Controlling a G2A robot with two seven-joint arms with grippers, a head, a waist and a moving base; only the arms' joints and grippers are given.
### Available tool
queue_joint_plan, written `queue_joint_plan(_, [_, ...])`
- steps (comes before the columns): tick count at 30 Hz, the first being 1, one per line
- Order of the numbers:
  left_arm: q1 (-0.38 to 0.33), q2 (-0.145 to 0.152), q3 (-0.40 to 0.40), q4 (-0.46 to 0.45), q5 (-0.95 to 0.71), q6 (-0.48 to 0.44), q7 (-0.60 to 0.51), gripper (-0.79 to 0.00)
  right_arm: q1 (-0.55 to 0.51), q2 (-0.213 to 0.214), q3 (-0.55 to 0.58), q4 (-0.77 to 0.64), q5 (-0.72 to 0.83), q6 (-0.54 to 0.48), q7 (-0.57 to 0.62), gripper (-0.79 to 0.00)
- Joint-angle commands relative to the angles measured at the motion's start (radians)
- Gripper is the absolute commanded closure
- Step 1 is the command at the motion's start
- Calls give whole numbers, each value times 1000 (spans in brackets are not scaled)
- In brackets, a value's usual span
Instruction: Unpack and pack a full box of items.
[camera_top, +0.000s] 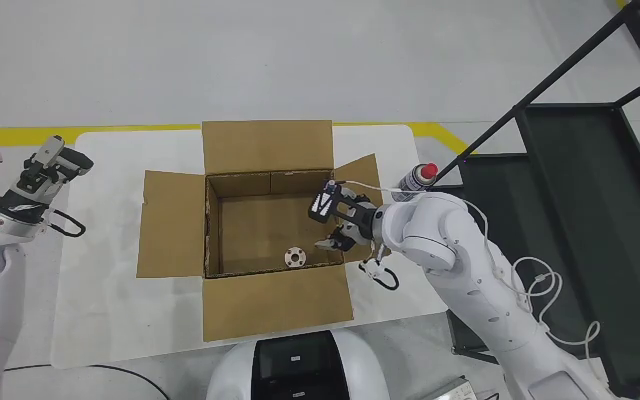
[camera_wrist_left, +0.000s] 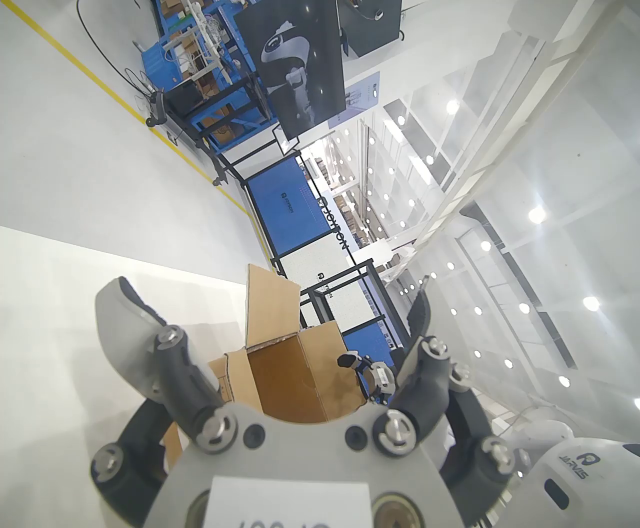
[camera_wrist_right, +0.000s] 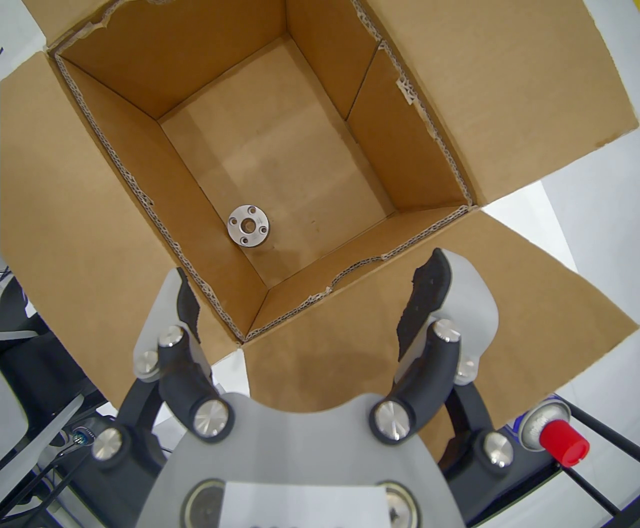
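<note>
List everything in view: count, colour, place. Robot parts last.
cardboard box: 1, brown, middle of the table, all four flaps folded out
metal flange disc: 1, silver, on the box floor by the wall nearest the robot
spray can: 1, red cap, on the table to the right of the box
table: 1, white, under the box
metal rack: 1, dark, beside the table's right edge
floor line: 1, yellow, beyond the table's far edge
left gripper: 1, grey and black, open, at the table's left edge
right gripper: 1, grey and black, open, above the box's right side
</note>
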Motion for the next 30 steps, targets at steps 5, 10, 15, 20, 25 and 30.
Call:
queue_joint_plan(5, [0, 0, 0, 0, 0, 0, 0, -785, 118, -19, -143, 107, -95, -60, 45, -785])
queue_joint_plan(10, [0, 0, 0, 0, 0, 0, 0, -785, 232, -50, -264, 235, -125, -81, 51, -785])
queue_joint_plan(15, [0, 0, 0, 0, 0, 0, 0, -785, 336, -93, -389, 364, -130, -92, 37, -785])
queue_joint_plan(20, [0, 0, 0, 0, 0, 0, 0, -785, 411, -138, -482, 496, -101, -84, 37, -785])
queue_joint_plan(25, [0, 0, 0, 0, 0, 0, 0, -785, 440, -164, -521, 564, -70, -80, 16, -785])
queue_joint_plan(30, [0, 0, 0, 0, 0, 0, 0, -785, 440, -164, -521, 564, -70, -80, 16, -785])
